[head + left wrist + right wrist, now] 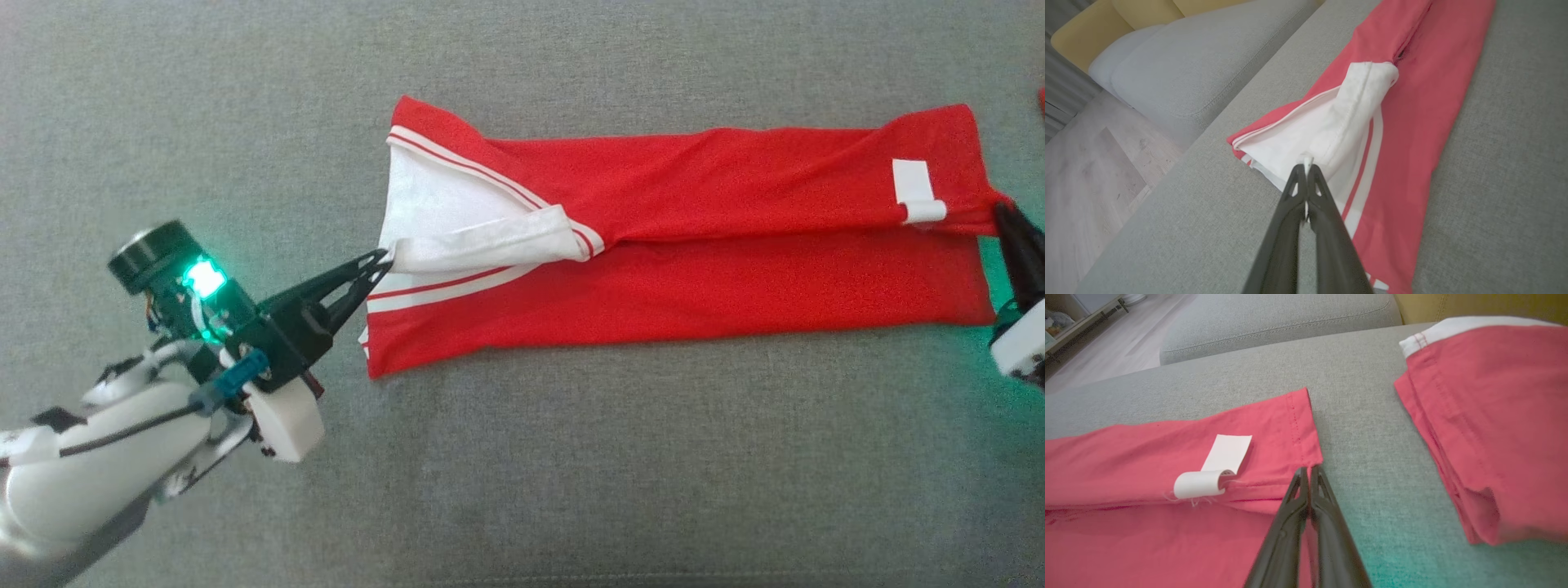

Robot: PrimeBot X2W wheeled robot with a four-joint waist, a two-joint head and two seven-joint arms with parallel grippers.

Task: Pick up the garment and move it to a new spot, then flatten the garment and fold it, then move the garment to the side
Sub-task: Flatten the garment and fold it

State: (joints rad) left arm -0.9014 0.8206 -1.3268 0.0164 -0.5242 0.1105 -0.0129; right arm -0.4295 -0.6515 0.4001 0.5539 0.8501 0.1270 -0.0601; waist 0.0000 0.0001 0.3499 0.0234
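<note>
Left gripper (382,261): pressed together on the edge of the white band (482,245). Right gripper (1002,211): pinching the hem corner (1312,459). Garment (694,278) lies folded lengthwise on the grey cushion (571,457), spanning between my two grips. Judgement: light, limp, thin cloth. It will sag and slip unless I hold it by the stitched edges.

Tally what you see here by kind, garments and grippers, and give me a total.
Garments: 2 (long red garment, second red garment)
Grippers: 2 (left gripper, right gripper, each shut on the long red garment)
Total: 4
</note>
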